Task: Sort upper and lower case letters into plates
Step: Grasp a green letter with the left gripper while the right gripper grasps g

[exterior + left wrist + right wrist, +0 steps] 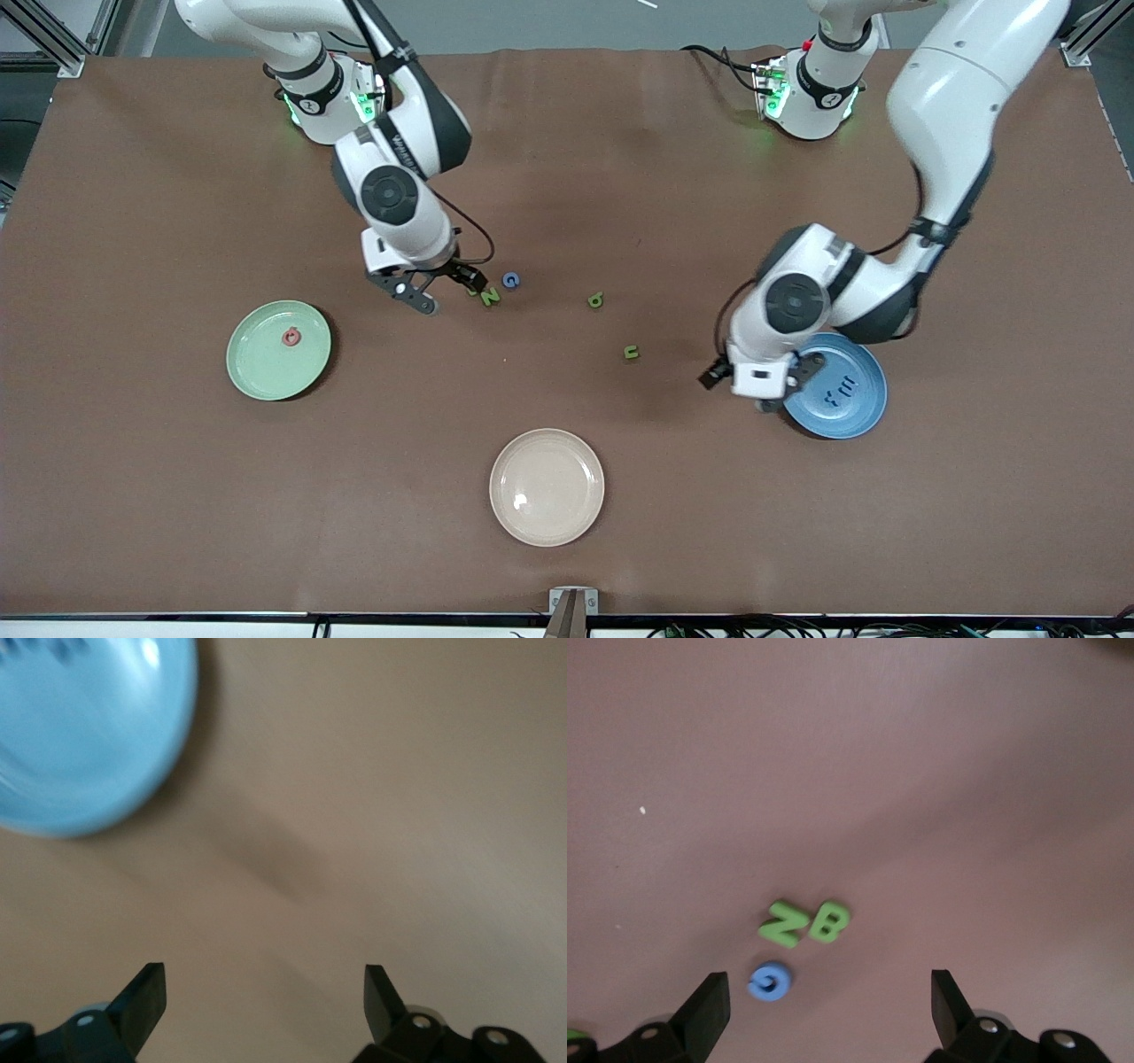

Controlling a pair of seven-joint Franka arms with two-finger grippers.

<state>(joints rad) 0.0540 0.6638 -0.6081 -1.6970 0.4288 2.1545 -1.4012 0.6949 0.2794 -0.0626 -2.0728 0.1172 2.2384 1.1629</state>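
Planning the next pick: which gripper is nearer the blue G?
Right. The right gripper hangs open beside the blue G; the left gripper is open at the blue plate.

Readable letters: green Z (780, 923) and green B (829, 922) side by side, lower centre of the right wrist view; blue G (771, 981) just below them; all on the brown table (939, 771).

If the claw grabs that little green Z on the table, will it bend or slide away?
The green Z looks chunky, so probably stiff. It's tiny and likely light, so a nudge could skid it. It lies flat against the green B, so that may shift too.
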